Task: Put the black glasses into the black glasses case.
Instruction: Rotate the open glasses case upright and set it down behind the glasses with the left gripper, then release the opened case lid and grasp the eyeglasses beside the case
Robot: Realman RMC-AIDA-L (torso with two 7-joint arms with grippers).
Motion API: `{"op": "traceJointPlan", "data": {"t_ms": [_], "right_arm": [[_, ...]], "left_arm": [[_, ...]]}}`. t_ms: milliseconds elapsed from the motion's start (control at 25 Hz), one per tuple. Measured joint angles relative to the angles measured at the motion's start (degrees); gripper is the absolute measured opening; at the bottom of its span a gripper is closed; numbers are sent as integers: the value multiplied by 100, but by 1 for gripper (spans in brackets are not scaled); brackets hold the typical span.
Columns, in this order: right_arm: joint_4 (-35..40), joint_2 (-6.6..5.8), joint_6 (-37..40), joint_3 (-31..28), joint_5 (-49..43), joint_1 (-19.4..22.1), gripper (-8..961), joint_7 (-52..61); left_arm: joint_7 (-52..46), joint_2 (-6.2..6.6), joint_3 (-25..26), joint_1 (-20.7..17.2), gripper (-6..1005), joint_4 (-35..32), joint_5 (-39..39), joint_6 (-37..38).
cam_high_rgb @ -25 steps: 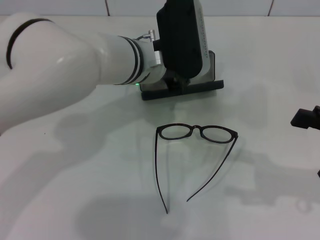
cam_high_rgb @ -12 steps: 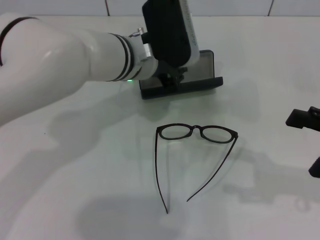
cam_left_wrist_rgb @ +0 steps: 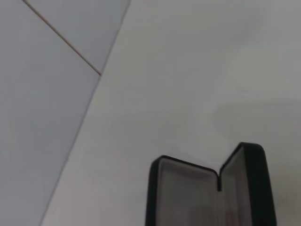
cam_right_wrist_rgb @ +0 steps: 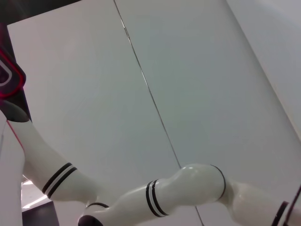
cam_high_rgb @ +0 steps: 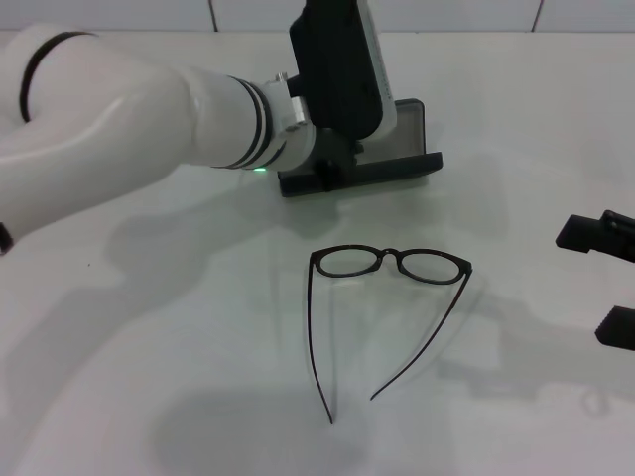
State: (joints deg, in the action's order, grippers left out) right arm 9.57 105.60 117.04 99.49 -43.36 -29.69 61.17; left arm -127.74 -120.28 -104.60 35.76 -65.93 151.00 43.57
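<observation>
The black glasses (cam_high_rgb: 389, 263) lie open on the white table in the middle of the head view, lenses toward the back and temple arms pointing toward me. The black glasses case (cam_high_rgb: 382, 167) stands open behind them, lid up and grey lining showing. It also shows in the left wrist view (cam_left_wrist_rgb: 188, 193). My left gripper (cam_high_rgb: 332, 164) hangs over the case's left part, close to its front edge. My right gripper (cam_high_rgb: 607, 283) is at the right edge, open and empty, well to the right of the glasses.
The white table (cam_high_rgb: 179, 327) runs back to a tiled wall (cam_high_rgb: 446, 12). My white left arm (cam_high_rgb: 119, 139) reaches across the back left. The right wrist view shows only that arm (cam_right_wrist_rgb: 188, 188) and the wall.
My left gripper has shifted a little left over the case, lifted, and come back down. My right gripper has moved left, further into view. The glasses and case have not moved.
</observation>
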Motion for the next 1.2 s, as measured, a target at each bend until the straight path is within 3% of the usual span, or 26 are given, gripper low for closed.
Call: {"op": "traceJointPlan", "data": {"t_ms": [80, 880, 1120, 1200], "right_arm": [[0, 13, -35, 0, 0, -1, 853, 0], [-13, 48, -229, 0, 3, 33, 849, -6], [-32, 48, -228, 0, 4, 76, 847, -9], [-25, 45, -227, 0, 4, 126, 847, -9]], "left_arm": [[-3, 1, 0, 46, 23, 108, -69, 2], [2, 5, -302, -74, 25, -319, -323, 1105], [0, 20, -289, -519, 28, -1226, -257, 1184], [-3, 27, -205, -757, 29, -1823, -214, 1380]]}}
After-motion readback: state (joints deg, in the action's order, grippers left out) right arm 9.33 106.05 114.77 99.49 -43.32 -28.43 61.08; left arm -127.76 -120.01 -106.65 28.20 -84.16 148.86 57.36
